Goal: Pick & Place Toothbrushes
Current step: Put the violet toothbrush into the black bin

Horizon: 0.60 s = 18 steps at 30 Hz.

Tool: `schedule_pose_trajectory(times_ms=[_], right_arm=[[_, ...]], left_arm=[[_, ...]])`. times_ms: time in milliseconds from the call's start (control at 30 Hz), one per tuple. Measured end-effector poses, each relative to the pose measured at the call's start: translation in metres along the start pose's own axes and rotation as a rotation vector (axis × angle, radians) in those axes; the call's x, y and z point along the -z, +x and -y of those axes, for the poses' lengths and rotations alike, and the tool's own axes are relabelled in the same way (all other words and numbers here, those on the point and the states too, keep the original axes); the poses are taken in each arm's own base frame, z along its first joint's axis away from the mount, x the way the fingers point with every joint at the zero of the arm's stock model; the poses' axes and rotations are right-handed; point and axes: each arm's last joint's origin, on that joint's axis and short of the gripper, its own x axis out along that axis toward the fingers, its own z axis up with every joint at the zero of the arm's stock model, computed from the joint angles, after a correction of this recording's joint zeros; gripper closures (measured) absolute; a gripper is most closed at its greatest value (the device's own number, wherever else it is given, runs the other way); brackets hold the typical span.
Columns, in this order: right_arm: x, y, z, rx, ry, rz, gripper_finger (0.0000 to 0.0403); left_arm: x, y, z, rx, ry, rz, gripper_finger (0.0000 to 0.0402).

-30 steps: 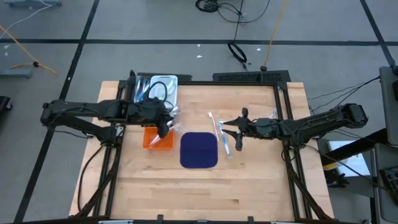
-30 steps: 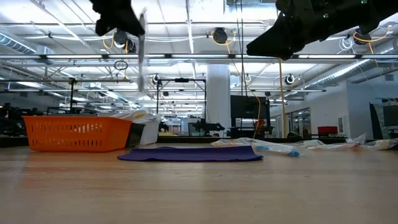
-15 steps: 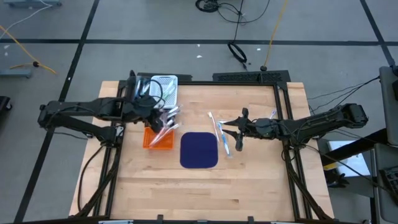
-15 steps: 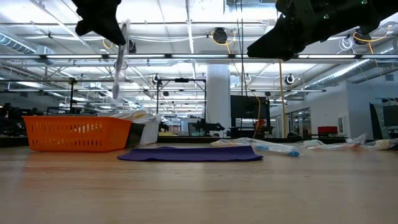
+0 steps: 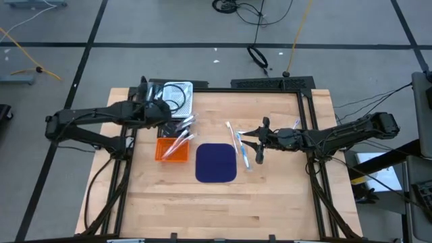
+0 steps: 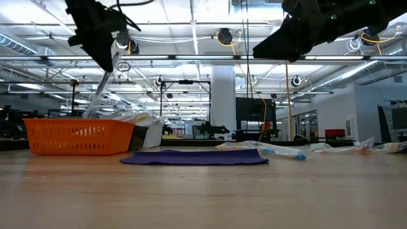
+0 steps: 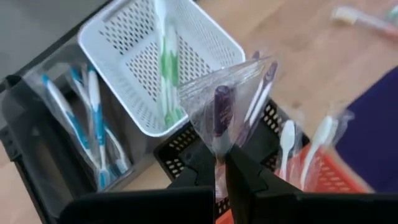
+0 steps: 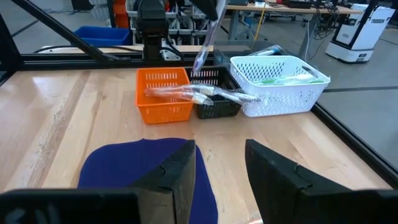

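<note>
While the left gripper, clamped on a wrapped purple toothbrush, hangs over the baskets at centre-left, seemingly to sort it, the right gripper waits open above loose toothbrushes.

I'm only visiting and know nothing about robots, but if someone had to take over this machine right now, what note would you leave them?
Left gripper: shut on a purple-handled toothbrush in a clear wrapper, held over the baskets at the table's back left.
Right gripper: open, empty, hovering by the dark blue rounded-square mat.
Done: wrapped toothbrushes lie across the orange mesh basket and small black basket; a green one is in the white mesh basket.
Left: drop the held toothbrush into a basket, then collect the loose wrapped toothbrushes on the wooden table to the right of the mat.
</note>
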Motion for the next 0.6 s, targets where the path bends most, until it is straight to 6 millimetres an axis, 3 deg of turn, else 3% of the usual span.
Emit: schedule_pose_trajectory(times_ms=[367, 600], right_arm=[[0.000, 0.000, 0.000, -0.001, 0.000, 0.000, 0.0273], [0.000, 0.000, 0.000, -0.003, 0.000, -0.002, 0.0273]], left_arm=[[-0.006, 0.033, 0.009, -0.027, 0.047, -0.150, 0.0398], [-0.009, 0.048, 0.012, -0.053, 0.099, -0.202, 0.0347]])
